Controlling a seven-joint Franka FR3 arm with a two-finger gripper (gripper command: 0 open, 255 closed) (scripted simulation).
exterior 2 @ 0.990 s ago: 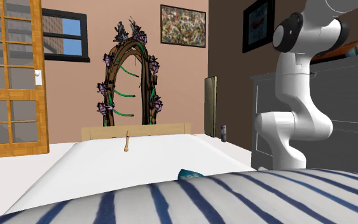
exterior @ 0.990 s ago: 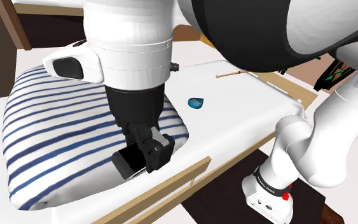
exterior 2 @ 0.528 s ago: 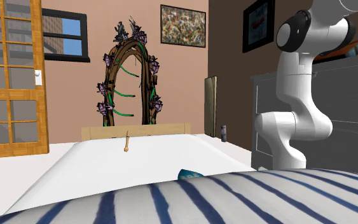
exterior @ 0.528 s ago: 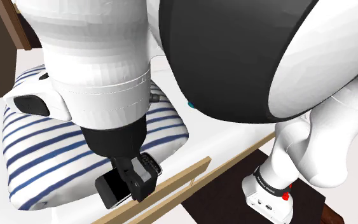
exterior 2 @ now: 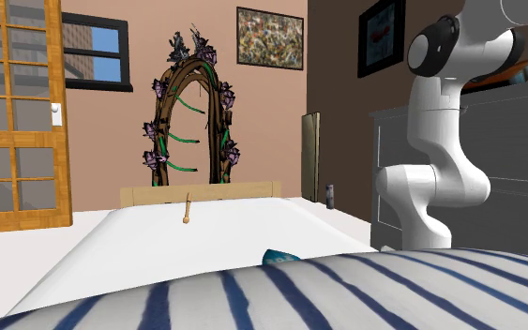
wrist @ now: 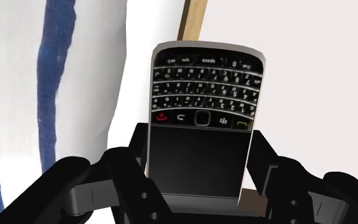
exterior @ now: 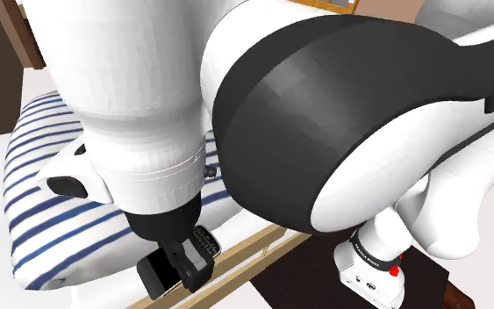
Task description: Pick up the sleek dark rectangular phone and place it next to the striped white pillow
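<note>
A dark phone (wrist: 203, 114) with a keypad and a silver rim sits clasped between my black fingers; my gripper (wrist: 199, 168) is shut on it. In the shoulder view the gripper (exterior: 182, 263) holds the phone (exterior: 155, 270) low beside the near edge of the white pillow with blue stripes (exterior: 34, 189), close to the bed's wooden rail (exterior: 254, 250). From the wrist, the pillow (wrist: 50, 95) lies right beside the phone, and the rail (wrist: 193, 19) shows beyond it. The pillow (exterior 2: 346, 295) also spans the foreground of the second exterior view.
The white arm blocks much of the shoulder view. The stand's base (exterior: 372, 263) is at the lower right. In the second exterior view a wooden stick (exterior 2: 188, 210) and a teal object (exterior 2: 280, 255) lie on the white bed (exterior 2: 140, 244); a dresser (exterior 2: 515, 178) stands behind the arm.
The gripper with the phone has sunk lower and drifted toward the pillow's near edge and the wooden rail. The arm has swung in, hiding the bed behind it.
</note>
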